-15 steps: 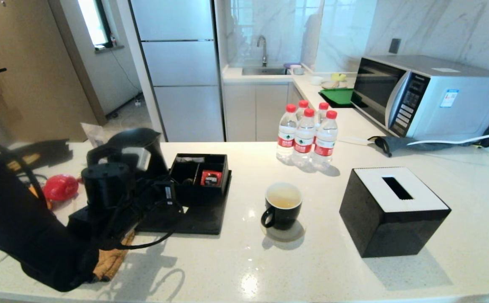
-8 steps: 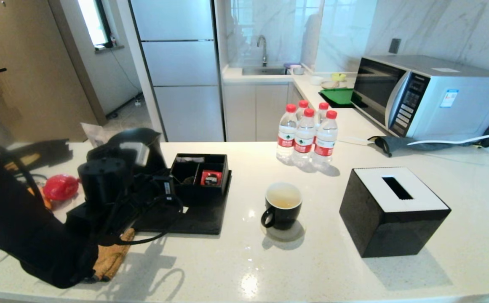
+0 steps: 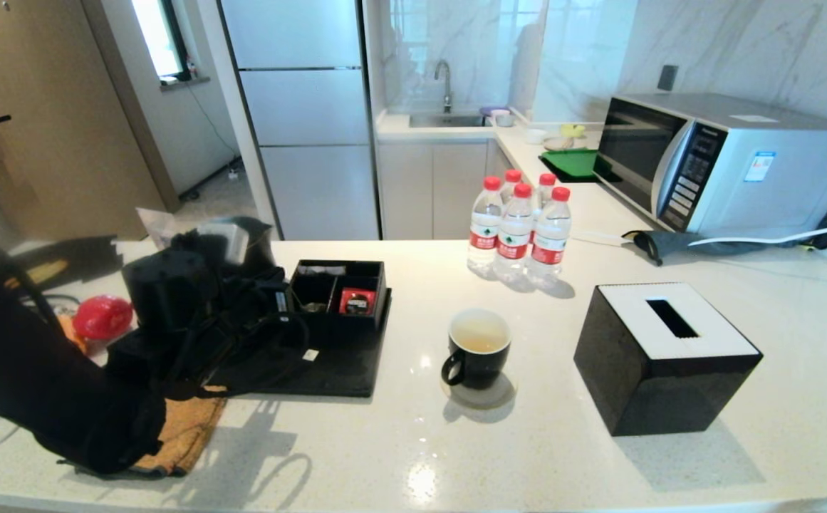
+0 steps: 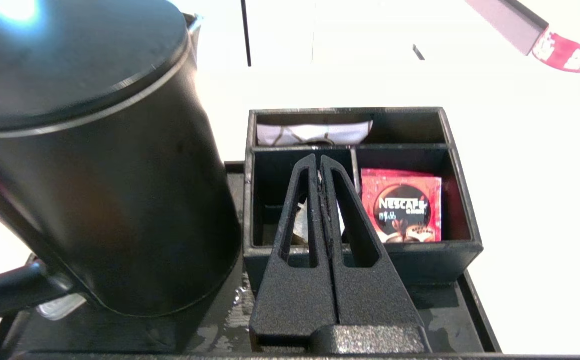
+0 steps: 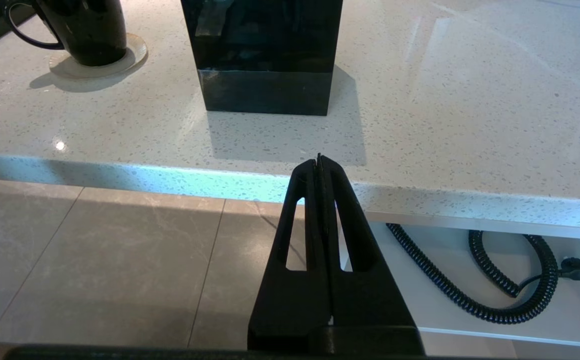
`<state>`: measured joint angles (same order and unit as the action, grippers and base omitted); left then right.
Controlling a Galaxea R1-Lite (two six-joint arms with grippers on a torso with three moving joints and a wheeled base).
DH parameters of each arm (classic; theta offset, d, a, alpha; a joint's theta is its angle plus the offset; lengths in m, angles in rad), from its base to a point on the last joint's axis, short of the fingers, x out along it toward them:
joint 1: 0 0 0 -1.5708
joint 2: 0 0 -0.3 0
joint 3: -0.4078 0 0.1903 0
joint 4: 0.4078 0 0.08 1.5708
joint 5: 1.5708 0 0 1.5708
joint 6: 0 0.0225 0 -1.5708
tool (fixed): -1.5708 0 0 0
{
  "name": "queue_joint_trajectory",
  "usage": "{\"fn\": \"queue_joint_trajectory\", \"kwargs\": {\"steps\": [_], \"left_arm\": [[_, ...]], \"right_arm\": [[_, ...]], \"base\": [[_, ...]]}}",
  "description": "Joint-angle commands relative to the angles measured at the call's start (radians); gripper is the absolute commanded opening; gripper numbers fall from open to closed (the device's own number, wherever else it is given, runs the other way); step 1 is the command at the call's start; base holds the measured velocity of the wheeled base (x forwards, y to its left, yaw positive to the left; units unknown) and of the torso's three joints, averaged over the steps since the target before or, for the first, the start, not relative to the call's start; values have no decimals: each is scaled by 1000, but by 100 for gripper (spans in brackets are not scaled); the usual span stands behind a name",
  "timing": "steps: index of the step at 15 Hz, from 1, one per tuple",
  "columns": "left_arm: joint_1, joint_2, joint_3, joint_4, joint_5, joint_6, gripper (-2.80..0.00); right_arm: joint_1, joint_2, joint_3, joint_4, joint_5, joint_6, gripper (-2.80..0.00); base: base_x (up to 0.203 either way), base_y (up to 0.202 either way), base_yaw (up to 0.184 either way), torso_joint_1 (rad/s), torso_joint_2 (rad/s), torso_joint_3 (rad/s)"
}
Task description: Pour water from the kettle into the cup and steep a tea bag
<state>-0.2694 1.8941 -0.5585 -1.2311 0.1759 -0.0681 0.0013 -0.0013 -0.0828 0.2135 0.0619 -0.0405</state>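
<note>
The left gripper (image 4: 319, 165) has risen a little near the black box (image 4: 462, 210) beside the kettle (image 4: 95, 165), fingers (image 4: 297, 200) closed.

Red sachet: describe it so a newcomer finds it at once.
Start at the tall black kettle on the counter's left. Beside it, on the same black tray, sits a black organizer box with three compartments. The red sachet stands in the front compartment farthest from the kettle: square, with a Nescafe logo, the only red thing in the box; the back compartment holds a white packet.
</note>
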Motion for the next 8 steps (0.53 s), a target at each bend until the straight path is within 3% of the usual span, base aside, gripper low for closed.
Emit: {"fn": "queue_joint_trajectory", "kwargs": {"steps": [1, 8], "left_arm": [[-1, -16, -3, -7, 2, 1, -280], [-1, -66, -1, -1, 8, 2, -280]], "right_arm": [[0, 1, 0, 1, 1, -1, -280], [0, 1, 0, 1, 1, -1, -280]], "base": [[0, 0, 0, 0, 0, 0], [0, 0, 0, 0, 0, 0]]}}
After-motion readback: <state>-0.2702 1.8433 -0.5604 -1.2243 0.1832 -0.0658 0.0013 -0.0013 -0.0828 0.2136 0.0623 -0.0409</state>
